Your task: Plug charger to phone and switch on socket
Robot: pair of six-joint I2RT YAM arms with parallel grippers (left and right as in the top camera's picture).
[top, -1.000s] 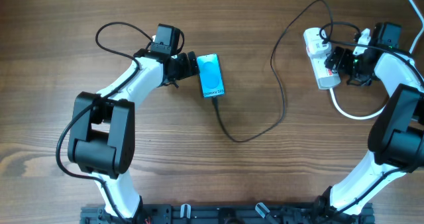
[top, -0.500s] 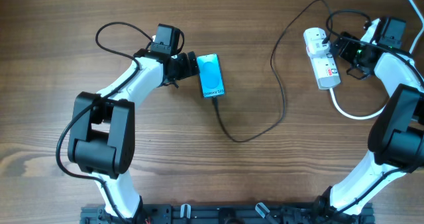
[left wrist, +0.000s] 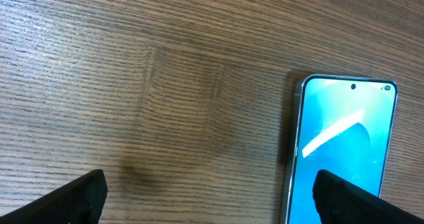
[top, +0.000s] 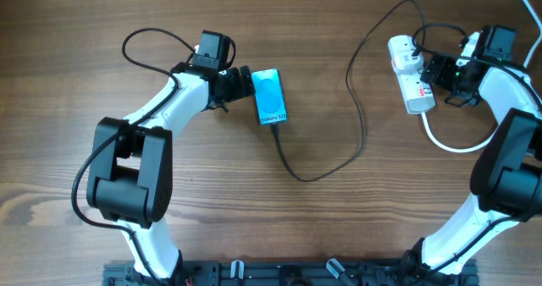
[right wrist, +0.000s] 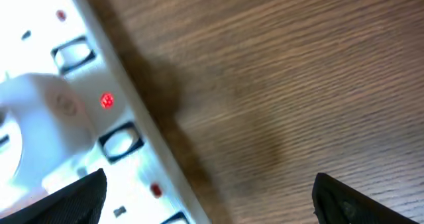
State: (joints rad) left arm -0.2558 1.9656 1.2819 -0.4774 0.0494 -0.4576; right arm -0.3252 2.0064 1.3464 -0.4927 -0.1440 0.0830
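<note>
The only thing here that holds anything is the socket (top: 409, 76). A white adapter (right wrist: 40, 128) sits plugged into it, and a small red light (right wrist: 106, 101) glows beside the adapter, between two switches (right wrist: 121, 140). From there the charger (top: 356, 108) runs as a thin black cable, up and round in a loop. It then crosses the wood to the phone (top: 270, 96), where its tip meets the phone's near end.

My left gripper (top: 244, 85) stands just beside the phone's left edge with its jaws spread wide and nothing between them. In my wrist view one fingertip (left wrist: 371, 201) overlaps the lit blue screen; I cannot tell whether it touches.

My right gripper (top: 434, 73) is just to the right of the socket, jaws also wide apart and empty, with the socket's edge and bare wood between my fingertips (right wrist: 371, 201).

The socket lies near the far right of the table (top: 339, 235), and its thick white cord (top: 449, 142) curves back under my right arm. The phone lies well apart from it, left of centre. Between my two arms is a broad stretch of wood-grain top, crossed only by the cable's loop.
</note>
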